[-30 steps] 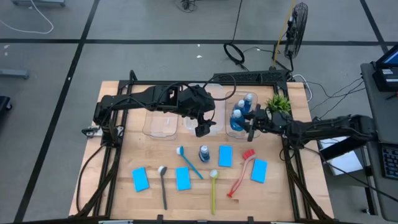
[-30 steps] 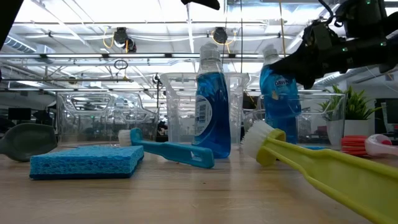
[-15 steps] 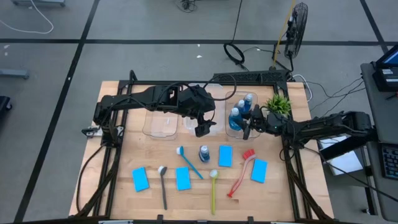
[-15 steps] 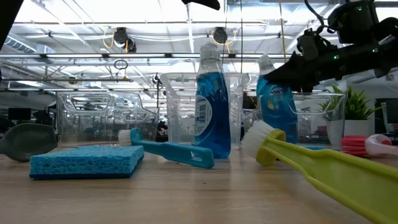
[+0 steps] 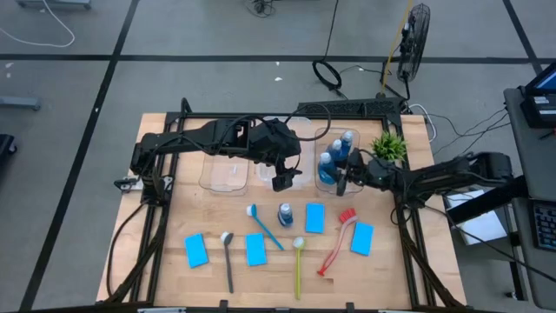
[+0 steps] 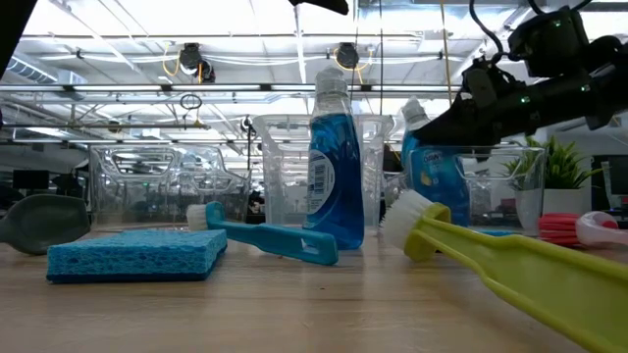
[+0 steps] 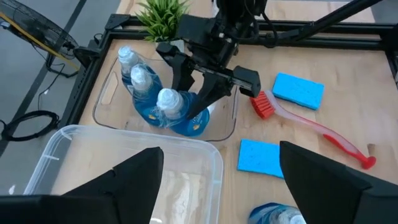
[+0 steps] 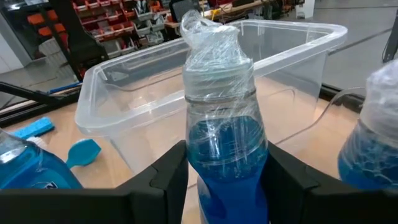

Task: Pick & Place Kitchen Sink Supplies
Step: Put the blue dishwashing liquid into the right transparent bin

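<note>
Over the table (image 5: 156, 269), right gripper (image 5: 340, 178) straddles a tilted bottle (image 5: 327, 166)

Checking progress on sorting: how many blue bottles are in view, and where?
4. Three in the right tub: two free bottles, one between the right gripper fingers. The fourth stands on the table.

wooden table (image 5: 391, 269), sponges (image 5: 196, 250), brushes (image 5: 298, 265), tubs (image 5: 224, 174)

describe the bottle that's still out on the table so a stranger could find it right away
Start at the row of clear tubs along the far side of the wooden table, then come toward the line of sponges and brushes. The lone blue bottle stands upright there, between the blue brush and a blue sponge. Unlike the other three bottles, it is not in a tub.
</note>
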